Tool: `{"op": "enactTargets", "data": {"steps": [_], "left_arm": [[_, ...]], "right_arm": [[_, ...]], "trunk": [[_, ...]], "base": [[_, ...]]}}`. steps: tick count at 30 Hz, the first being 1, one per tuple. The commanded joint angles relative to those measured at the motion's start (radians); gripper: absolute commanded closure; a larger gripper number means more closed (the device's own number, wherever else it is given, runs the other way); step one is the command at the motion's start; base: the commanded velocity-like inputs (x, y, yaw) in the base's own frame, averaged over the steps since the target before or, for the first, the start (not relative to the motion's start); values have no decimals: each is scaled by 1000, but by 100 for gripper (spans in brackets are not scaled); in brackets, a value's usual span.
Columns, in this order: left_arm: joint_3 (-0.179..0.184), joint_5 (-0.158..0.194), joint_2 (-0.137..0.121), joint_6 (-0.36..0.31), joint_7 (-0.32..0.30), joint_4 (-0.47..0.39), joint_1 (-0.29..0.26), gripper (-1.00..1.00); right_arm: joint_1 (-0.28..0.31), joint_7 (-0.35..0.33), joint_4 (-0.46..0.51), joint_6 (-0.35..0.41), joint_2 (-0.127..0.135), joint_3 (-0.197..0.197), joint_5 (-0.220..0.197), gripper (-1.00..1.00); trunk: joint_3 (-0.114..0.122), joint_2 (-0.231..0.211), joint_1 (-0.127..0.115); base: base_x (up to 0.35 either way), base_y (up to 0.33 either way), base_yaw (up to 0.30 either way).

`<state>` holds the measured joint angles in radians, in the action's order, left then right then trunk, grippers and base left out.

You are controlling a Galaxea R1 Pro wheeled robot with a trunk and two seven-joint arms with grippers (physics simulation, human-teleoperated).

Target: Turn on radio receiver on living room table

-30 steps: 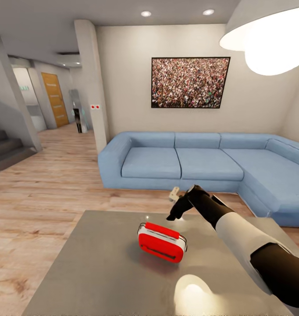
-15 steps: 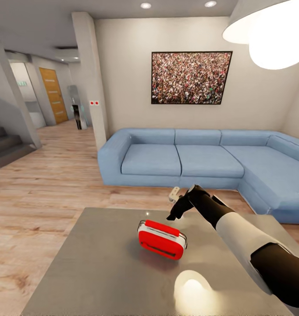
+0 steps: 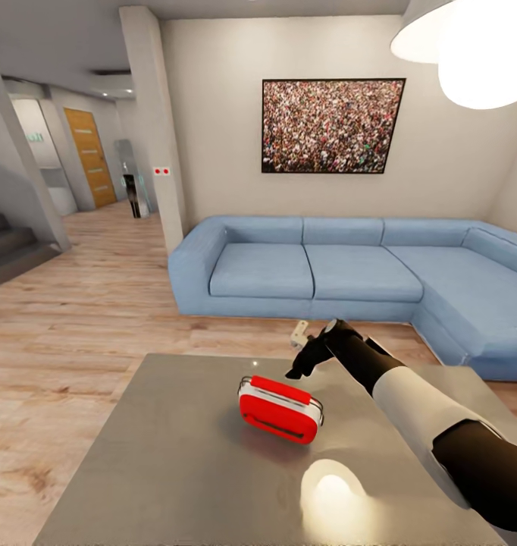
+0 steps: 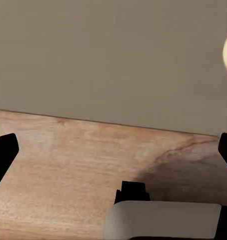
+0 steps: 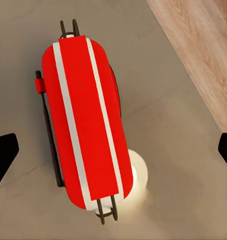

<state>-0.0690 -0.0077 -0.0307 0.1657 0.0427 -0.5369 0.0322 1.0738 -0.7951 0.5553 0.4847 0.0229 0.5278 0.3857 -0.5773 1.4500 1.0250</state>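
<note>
Radio receiver (image 3: 280, 409) sits mid-table (image 3: 152, 455), upright, slightly angled. Right gripper (image 3: 299, 355) hovers above its far end, jaws spread wide, not touching. Left gripper (image 4: 113, 150) wide too, over floor by table edge.

The right arm reaches forward from the lower right of the head view, its black forearm and white upper segment stretched out over the table (image 3: 175, 455) toward its far edge. The right gripper (image 3: 302, 356) hangs above the tabletop, just beyond the radio receiver (image 3: 280, 409) and not touching it. Its fingers point downward and stand wide apart in the right wrist view. The left gripper's fingers (image 4: 3, 152) are also spread wide.
</note>
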Motion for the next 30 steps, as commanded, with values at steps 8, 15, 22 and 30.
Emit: {"op": "enactTargets", "data": {"steps": [8,15,22,30], "left_arm": [[0,0,0,0,0,0,0,-100],[0,-1,0,0,0,0,0,-100],[0,-1,1,0,0,0,0,-100],[0,-1,0,0,0,0,0,-100]], "right_arm": [[0,14,0,-9,5,-2,-1,-100],[0,14,0,-9,5,-2,-1,-100],[0,14,-1,-9,5,-2,-1,-100],[0,14,-4,-9,6,-2,-1,-100]], "trunk": [[-13,0,0],[-24,0,0],[-36,0,0],[-48,0,0]], "base": [[0,0,0],[0,0,0],[0,0,0],[0,0,0]]}}
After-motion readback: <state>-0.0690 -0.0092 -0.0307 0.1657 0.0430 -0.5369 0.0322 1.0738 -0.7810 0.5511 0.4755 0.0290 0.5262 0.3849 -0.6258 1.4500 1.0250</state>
